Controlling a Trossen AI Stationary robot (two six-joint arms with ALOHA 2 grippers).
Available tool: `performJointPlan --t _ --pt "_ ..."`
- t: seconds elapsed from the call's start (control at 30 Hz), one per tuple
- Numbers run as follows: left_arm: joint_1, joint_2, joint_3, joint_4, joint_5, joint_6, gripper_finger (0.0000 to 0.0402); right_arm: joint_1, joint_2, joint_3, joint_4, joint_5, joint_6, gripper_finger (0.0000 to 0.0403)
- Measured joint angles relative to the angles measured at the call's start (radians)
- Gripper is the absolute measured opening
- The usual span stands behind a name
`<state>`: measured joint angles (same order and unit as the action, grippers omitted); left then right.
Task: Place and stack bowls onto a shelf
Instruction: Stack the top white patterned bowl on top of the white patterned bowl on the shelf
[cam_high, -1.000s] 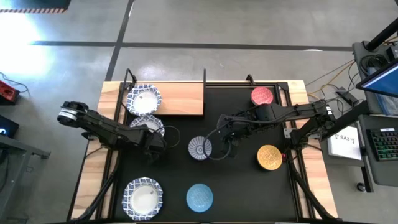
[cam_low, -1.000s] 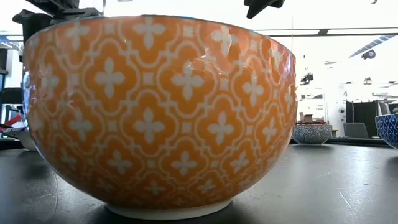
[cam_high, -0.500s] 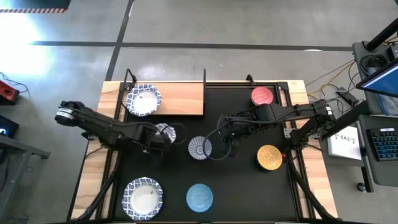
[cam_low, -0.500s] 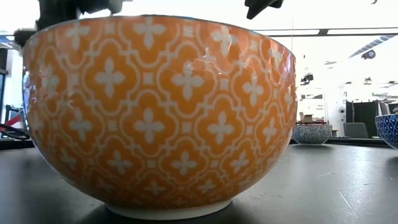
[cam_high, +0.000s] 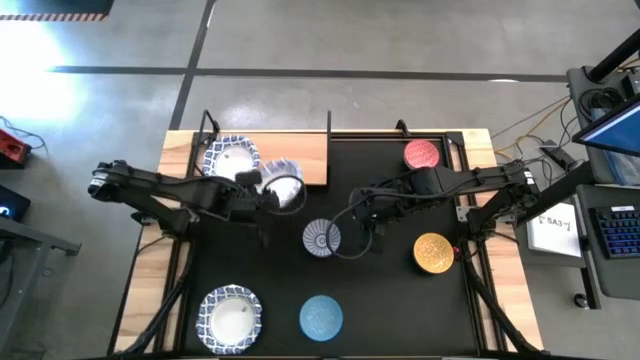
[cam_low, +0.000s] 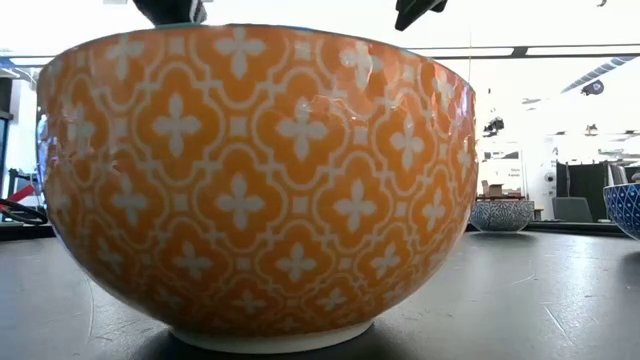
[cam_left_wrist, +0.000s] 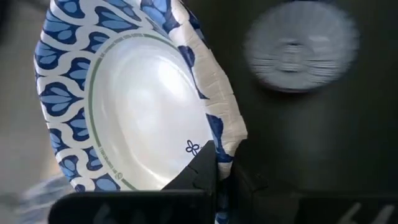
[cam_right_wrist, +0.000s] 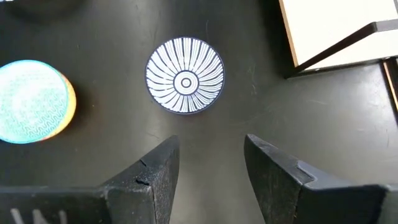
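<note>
Left hand (cam_high: 262, 183) pinching rim of white bowl (cam_high: 283, 186), hanging at shelf (cam_high: 300, 158) edge, upper-centre. Best keeping bowl level, centring over shelf bowl (cam_high: 230, 160). Right hand (cam_right_wrist: 208, 165) spread, idling mid-desk.

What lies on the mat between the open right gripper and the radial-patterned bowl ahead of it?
Nothing: in the right wrist view, only bare black mat separates the right gripper from the radial-patterned bowl.

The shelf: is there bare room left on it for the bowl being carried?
Yes. The shelf is bare right of the white bowl on its left end. The left gripper holds a white bowl near that patch.
</note>
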<state>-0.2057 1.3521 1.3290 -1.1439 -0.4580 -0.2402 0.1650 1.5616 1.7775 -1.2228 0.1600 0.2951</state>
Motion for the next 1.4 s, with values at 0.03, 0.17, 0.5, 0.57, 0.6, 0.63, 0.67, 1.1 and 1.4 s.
performJointPlan --t 0.03,0.17,0.5,0.57,0.6,0.63,0.67,1.1,1.4 --pt "0.01 0.0 0.007 -0.019 -0.044 -0.002 0.0 0.0 0.0 0.0 0.0 0.0 0.0 0.0169" --pt "0.068 -0.001 -0.01 -0.074 -0.12 -0.018 0.0 0.0 0.0 0.0 0.0 0.0 -0.016 0.0169" --pt "0.321 -0.005 -0.182 -0.112 -0.175 -0.022 0.0 0.0 0.0 0.0 0.0 0.0 -0.061 0.0169" --pt "0.368 -0.007 -0.211 -0.113 -0.176 -0.014 0.0 0.0 0.0 0.0 0.0 0.0 -0.062 0.0169" --pt "0.388 -0.007 -0.224 -0.11 -0.177 -0.013 0.0 0.0 0.0 0.0 0.0 0.0 -0.063 0.0169" --pt "0.407 -0.007 -0.236 -0.109 -0.18 -0.012 0.0 0.0 0.0 0.0 0.0 0.0 -0.064 0.0169" --pt "0.424 -0.007 -0.247 -0.107 -0.18 -0.005 0.0 0.0 0.0 0.0 0.0 0.0 -0.064 0.0169" --pt "0.491 -0.007 -0.276 -0.071 -0.179 0.021 0.0 0.0 0.0 -0.039 0.0 0.0 -0.069 0.0169" --pt "0.498 -0.007 -0.279 -0.068 -0.179 0.027 0.002 0.0 0.0 -0.068 0.0 -0.001 -0.068 0.0169"
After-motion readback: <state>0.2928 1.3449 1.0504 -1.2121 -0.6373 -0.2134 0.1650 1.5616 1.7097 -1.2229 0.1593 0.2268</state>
